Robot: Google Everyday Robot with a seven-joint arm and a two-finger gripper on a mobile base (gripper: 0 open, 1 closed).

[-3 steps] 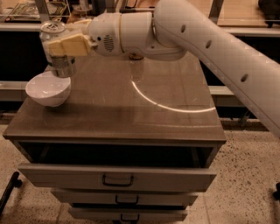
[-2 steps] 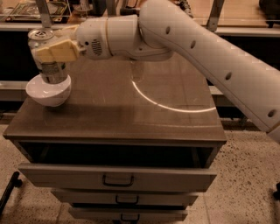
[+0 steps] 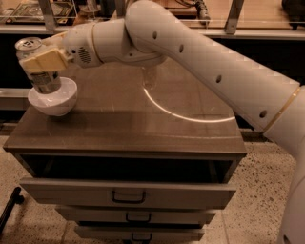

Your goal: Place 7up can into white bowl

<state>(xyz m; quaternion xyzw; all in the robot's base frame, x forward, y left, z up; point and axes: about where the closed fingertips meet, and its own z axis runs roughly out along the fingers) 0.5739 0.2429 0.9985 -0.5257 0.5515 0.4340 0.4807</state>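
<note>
The 7up can (image 3: 42,80), silver-grey with a silver pull-tab top, is held tilted with its lower end above the white bowl (image 3: 56,104). The bowl sits at the far left of the brown cabinet top (image 3: 128,119). My gripper (image 3: 40,61) reaches in from the right at the end of the white arm (image 3: 190,52). Its cream fingers (image 3: 47,59) are shut around the can's upper half. The can's bottom is in view against the bowl.
The cabinet has its top drawer (image 3: 127,193) pulled slightly open, with more drawers below. A curved light reflection (image 3: 181,112) lies on the top. A dark shelf unit (image 3: 28,14) stands behind. A black leg (image 3: 9,209) is on the floor at the left.
The gripper has carried the can leftward and lower, from above the bowl's right side to just over the bowl. The bowl has stayed in place.
</note>
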